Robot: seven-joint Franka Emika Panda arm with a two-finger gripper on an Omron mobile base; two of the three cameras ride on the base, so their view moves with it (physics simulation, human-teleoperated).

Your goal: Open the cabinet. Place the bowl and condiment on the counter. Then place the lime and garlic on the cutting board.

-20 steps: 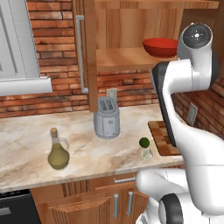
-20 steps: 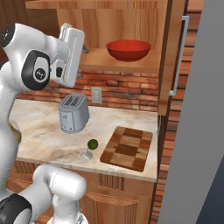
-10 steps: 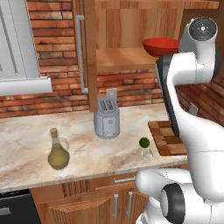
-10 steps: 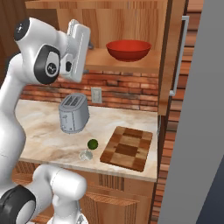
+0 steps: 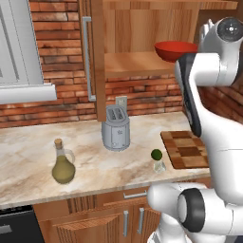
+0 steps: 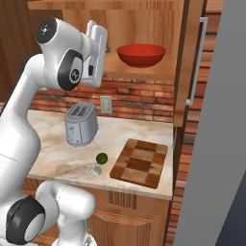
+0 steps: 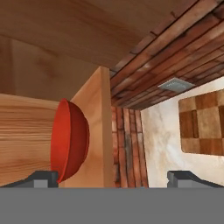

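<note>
- The cabinet point(image 5: 142, 42) stands open, its door point(image 5: 97, 61) swung out edge-on with the long silver bar handle point(image 5: 86, 59) on it; a second door point(image 6: 185, 62) hangs open at the right in the right base view.
- On the cabinet's lower shelf point(image 6: 139, 71) sits the red bowl point(image 6: 141, 55), upright, toward the shelf's right end. Nothing shows inside the bowl from these angles.
- The olive-green condiment bottle point(image 5: 63, 163) with its cork stopper stands upright on the counter point(image 5: 28, 156), well left of the toaster point(image 5: 116, 128).
- The lime point(image 5: 156, 154) lies on the counter just beside the cutting board point(image 5: 187, 149), not on it; the pale garlic point(image 5: 159, 166) lies touching or nearly touching the lime, on its near side.
- The cutting board lies flat at the counter's right end with nothing on it.
- The pincer point(image 7: 113, 178) is raised to shelf height, rolled sideways, its fingertips point(image 7: 43, 177) spread wide apart and released, holding nothing.
- In the hand view the bowl sits just beyond one fingertip, near it; whether they touch cannot be told.
</note>
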